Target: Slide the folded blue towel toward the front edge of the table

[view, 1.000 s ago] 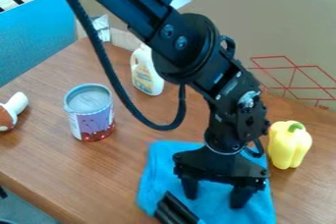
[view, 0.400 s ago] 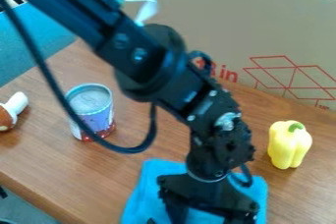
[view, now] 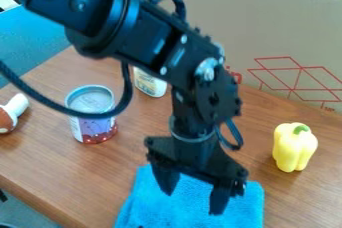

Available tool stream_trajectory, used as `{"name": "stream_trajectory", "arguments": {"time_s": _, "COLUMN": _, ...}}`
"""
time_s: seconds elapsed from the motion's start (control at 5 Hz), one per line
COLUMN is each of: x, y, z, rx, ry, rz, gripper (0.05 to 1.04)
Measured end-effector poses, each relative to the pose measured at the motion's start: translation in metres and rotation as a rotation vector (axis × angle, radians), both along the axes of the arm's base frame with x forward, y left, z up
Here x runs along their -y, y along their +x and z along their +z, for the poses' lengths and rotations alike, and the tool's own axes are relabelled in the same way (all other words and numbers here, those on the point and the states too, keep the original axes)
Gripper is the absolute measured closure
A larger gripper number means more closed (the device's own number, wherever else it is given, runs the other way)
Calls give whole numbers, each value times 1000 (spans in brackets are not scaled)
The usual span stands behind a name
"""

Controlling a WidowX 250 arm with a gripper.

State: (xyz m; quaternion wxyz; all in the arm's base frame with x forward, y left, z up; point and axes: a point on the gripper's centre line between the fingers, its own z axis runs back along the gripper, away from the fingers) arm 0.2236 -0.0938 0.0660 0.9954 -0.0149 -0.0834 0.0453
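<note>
The black gripper [view: 194,192] hangs down over a blue cloth [view: 227,209] near the bottom of the view. Its jaws are open, with a big gap, and some of the blue shows between them. I cannot tell if the tips touch the cloth. The cloth lies on the brown wooden desk [view: 50,164], and the bottom edge of the view cuts it off.

To the right of the cloth, and a bit farther back, a yellow pepper [view: 294,149] with a green stem stands upright. To the left and back is a can [view: 93,128] with a purple and red label. Part of a black cable [view: 63,108] runs in front of it. A white bottle [view: 150,84] is behind the arm. A toy mushroom [view: 13,112] lies at the left edge.
</note>
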Motion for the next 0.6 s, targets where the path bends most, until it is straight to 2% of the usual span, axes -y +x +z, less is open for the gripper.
{"name": "stream_trajectory", "arguments": {"time_s": 0.2, "x": -11, "y": 10, "z": 10, "rx": -4, "ry": 1, "rz": -23, "gripper": 82}}
{"name": "stream_trajectory", "arguments": {"time_s": 0.6, "x": -44, "y": 10, "z": 30, "rx": -139, "ry": 191, "rz": -142, "gripper": 82}}
